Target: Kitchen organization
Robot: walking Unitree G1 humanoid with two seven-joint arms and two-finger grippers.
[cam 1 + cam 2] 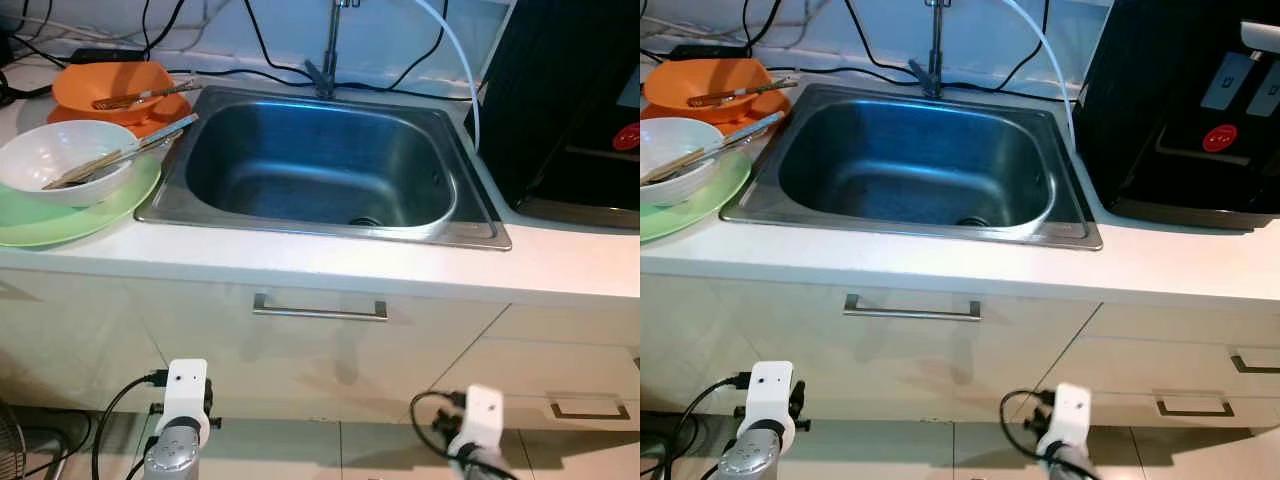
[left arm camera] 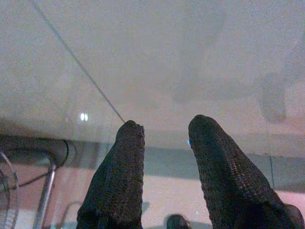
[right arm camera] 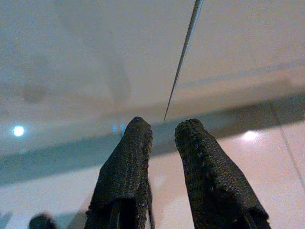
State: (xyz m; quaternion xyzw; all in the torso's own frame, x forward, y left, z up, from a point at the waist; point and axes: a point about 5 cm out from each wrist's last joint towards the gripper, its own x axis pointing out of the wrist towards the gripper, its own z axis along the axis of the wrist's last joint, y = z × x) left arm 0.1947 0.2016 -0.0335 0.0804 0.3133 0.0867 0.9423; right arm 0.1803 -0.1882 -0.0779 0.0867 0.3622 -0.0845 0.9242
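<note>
At upper left of the head view the white bowl [image 1: 62, 160] sits on the worktop [image 1: 330, 258] beside the sink [image 1: 320, 160] — I'd raise the left claw [image 2: 162, 136], fingers apart, empty; right claw [image 3: 162, 131] likewise.

Orange bowl [image 1: 110, 87]; white bowl [image 1: 62, 158]; pale green plate [image 1: 70, 215]; steel-grey sink [image 1: 320, 165]; black appliance [image 1: 1185, 105], red button [image 1: 1219, 137].

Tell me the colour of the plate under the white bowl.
Pale green plate, clearest in the left eye view.
</note>
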